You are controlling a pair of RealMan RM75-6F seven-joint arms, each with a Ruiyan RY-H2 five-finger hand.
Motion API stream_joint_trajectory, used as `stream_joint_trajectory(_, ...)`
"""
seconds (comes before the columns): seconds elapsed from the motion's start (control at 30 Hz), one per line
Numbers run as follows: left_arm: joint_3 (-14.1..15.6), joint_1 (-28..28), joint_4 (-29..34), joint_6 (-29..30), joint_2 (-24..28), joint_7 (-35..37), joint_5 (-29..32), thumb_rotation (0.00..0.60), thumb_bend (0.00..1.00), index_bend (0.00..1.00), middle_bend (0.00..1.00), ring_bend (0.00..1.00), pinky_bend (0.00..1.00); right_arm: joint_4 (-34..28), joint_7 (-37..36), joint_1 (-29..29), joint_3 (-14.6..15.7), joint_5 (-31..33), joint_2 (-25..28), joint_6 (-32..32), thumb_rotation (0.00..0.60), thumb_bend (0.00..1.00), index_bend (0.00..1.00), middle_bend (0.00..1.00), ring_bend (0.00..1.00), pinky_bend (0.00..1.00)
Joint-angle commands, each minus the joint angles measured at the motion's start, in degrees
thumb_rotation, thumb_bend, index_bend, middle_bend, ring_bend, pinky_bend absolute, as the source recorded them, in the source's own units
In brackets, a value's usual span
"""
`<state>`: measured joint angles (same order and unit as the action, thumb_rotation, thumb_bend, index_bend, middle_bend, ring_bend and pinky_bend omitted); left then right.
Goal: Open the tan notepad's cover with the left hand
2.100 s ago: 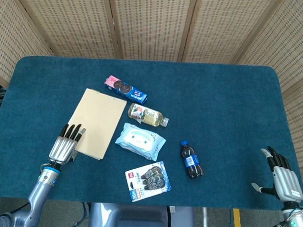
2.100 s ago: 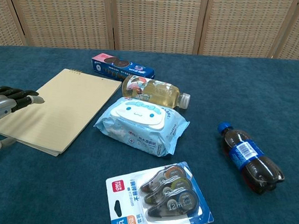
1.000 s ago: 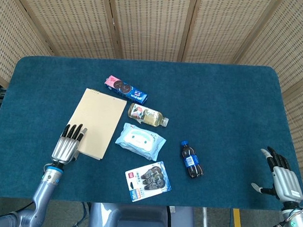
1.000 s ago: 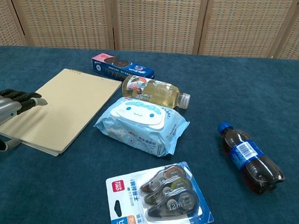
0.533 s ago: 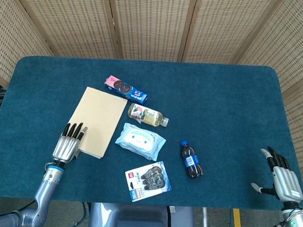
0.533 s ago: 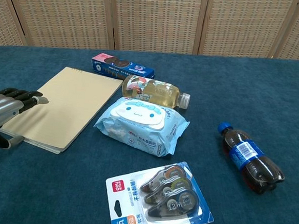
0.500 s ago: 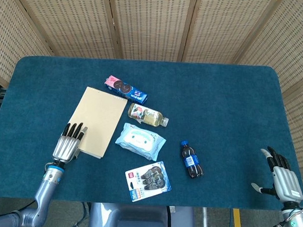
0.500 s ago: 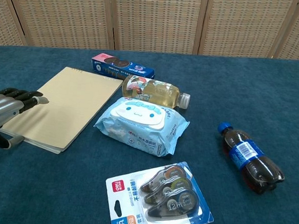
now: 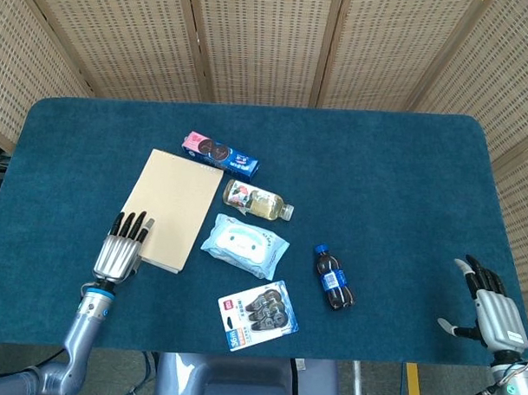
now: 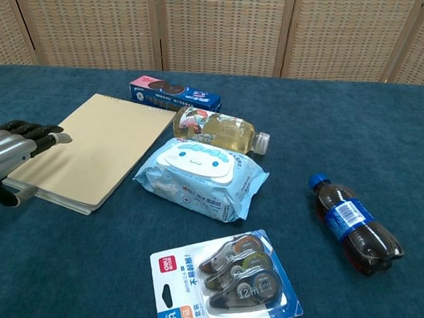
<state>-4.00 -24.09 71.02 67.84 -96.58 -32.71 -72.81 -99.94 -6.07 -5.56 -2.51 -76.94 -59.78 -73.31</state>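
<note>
Blue table [image 9: 378,167]: left hand [image 9: 120,251] is at the notepad [image 9: 170,207] corner; only the head view shows the right hand [image 9: 490,314], open.

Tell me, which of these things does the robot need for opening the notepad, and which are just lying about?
Needed:
notepad
left hand, fingers over the notepad's near corner

Lying about:
cookie box
tea bottle
wipes pack
cola bottle
tape pack
right hand, idle at the table edge

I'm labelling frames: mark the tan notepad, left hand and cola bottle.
tan notepad [image 9: 172,207], head view, middle of its cover.
left hand [image 9: 121,249], head view, back of the hand.
cola bottle [image 10: 354,229], chest view, its labelled body.
</note>
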Motion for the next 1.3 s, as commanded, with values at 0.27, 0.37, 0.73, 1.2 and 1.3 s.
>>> stream_joint_trajectory(0.27,-0.2,0.0,-1.9,1.2,-1.5,-0.1,-0.7,0.600,0.46,0.10,0.00,0.00,0.00,0.0,-0.2,0.0,0.0,0.0,0.0,0.1,0.600,0.16,0.06,0.00,0.00,0.00)
stream_joint_trajectory(0.37,-0.5,0.0,-2.7,1.9,-2.0,0.4,-1.1,0.600,0.47,0.11,0.00,0.00,0.00,0.0,-0.2,0.0,0.0,0.0,0.0,0.1,0.600,0.16,0.06,0.00,0.00,0.00)
stream_joint_trajectory(0.73,-0.5,-0.2,-4.7,2.3,-3.4,1.0,-1.9,0.600,0.56,0.11,0.00,0.00,0.00,0.0,-0.4,0.0,0.0,-0.1,0.1,0.0,0.600,0.16,0.06,0.00,0.00,0.00)
stream_joint_trajectory(1.2,-0.8,-0.6,-5.2,1.8,-4.2,-0.2,-1.9,0.600,0.64,0.11,0.00,0.00,0.00,0.0,-0.6,0.0,0.0,-0.2,0.1,0.0,0.600,0.16,0.06,0.00,0.00,0.00)
stream_joint_trajectory(1.3,-0.9,-0.7,-4.6,1.3,-4.0,-0.9,-1.5,0.600,0.64,0.11,0.00,0.00,0.00,0.0,-0.6,0.0,0.0,-0.2,0.1,0.0,0.600,0.16,0.06,0.00,0.00,0.00)
